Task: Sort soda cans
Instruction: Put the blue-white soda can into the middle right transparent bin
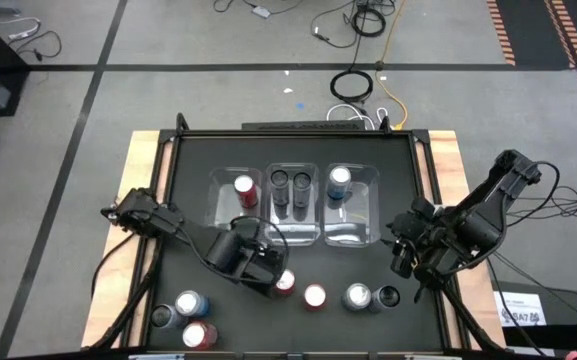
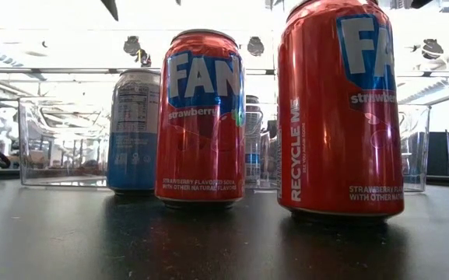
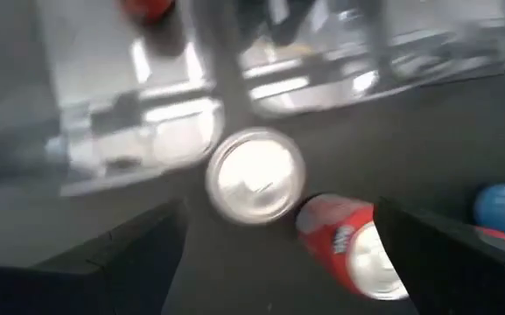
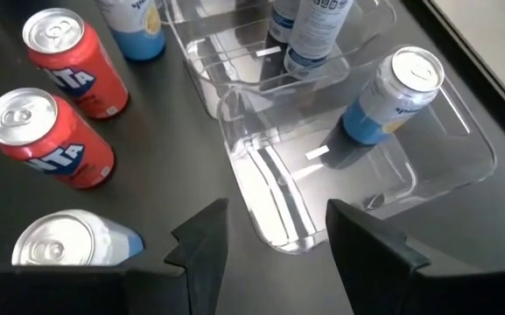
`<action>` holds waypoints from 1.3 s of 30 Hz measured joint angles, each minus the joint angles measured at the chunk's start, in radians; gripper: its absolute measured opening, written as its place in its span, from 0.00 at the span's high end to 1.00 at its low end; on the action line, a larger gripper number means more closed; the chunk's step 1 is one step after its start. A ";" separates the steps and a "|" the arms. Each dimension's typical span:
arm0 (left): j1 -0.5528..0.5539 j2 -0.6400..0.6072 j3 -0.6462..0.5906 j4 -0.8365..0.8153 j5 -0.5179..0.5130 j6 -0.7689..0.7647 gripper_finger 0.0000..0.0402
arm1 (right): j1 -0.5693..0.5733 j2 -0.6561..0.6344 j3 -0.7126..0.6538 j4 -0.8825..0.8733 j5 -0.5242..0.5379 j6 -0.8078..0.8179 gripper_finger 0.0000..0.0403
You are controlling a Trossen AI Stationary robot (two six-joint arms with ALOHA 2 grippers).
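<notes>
Three clear bins [image 1: 296,205] stand side by side at mid-table. The left one holds a red soda can [image 1: 244,188], the middle one two dark cans [image 1: 290,182], the right one a silver-blue can [image 1: 339,180]. Near the front edge stand two red cans [image 1: 315,296], a silver-blue can [image 1: 357,297] and a dark can [image 1: 387,296]. My left gripper [image 3: 278,210] hangs open above a silver-blue can between the bins and the left red can [image 3: 255,175], seen top-on between its fingers. My right gripper [image 4: 274,227] is open and holds nothing, above the near end of the right bin [image 4: 357,166].
Three more cans stand at the near left: silver-blue [image 1: 188,303], dark [image 1: 162,316] and red [image 1: 199,335]. The low view is filled by two red cans [image 2: 201,117] and a silver-blue can [image 2: 135,128]. Bare black tabletop [image 1: 198,210] lies left of the bins.
</notes>
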 joint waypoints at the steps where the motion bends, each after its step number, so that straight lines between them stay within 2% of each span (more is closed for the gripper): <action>1: -0.001 0.000 -0.022 0.000 0.020 -0.029 0.07 | 0.000 0.000 0.000 0.000 -0.003 -0.001 0.54; 6: -0.017 0.000 -0.126 0.049 0.038 -0.172 0.07 | 0.000 0.000 0.000 0.001 -0.005 -0.003 0.54; 15: -0.016 0.000 -0.168 0.215 0.037 -0.082 0.07 | 0.005 0.000 0.000 0.015 -0.031 -0.003 0.54; 21: -0.014 0.004 -0.168 0.237 0.013 -0.062 0.07 | 0.005 0.000 0.000 0.022 -0.031 -0.003 0.54; 33: -0.010 0.007 -0.170 0.217 0.031 -0.096 0.07 | 0.005 0.000 0.000 0.045 -0.031 -0.003 0.54; 39: -0.009 0.006 -0.273 0.305 0.066 -0.140 0.07 | 0.005 0.000 0.000 0.050 -0.030 -0.003 0.54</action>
